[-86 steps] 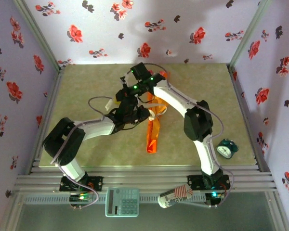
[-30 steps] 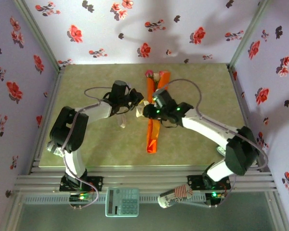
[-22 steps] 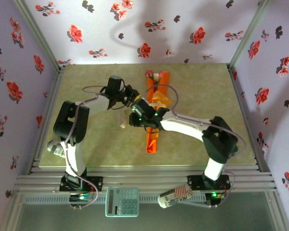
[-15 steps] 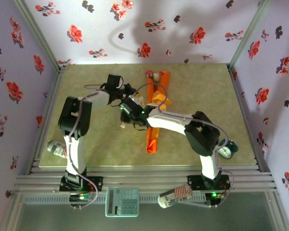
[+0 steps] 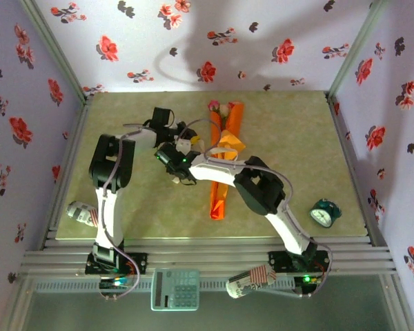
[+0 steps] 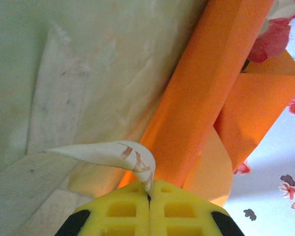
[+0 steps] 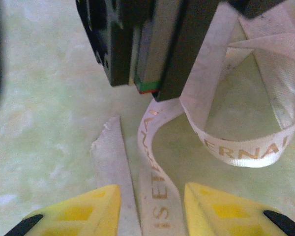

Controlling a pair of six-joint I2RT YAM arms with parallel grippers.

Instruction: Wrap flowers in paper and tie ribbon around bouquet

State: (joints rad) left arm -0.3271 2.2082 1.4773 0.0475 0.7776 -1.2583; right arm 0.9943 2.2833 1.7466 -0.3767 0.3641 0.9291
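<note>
Two arms meet left of the bouquet (image 5: pixel 219 200) lying mid-tabletop (image 5: pixel 297 138). Left gripper (image 6: pixel 149 194) has its jaws pinched tight on the ribbon (image 6: pixel 96 150); right gripper (image 7: pixel 152 206) jaws sit partly apart, ribbon strands running between them.

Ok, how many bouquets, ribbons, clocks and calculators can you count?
bouquet: 1
ribbon: 1
alarm clock: 1
calculator: 1
Total: 4

Top view looks straight down — wrist views hug the ribbon (image 7: pixel 246 152).
</note>
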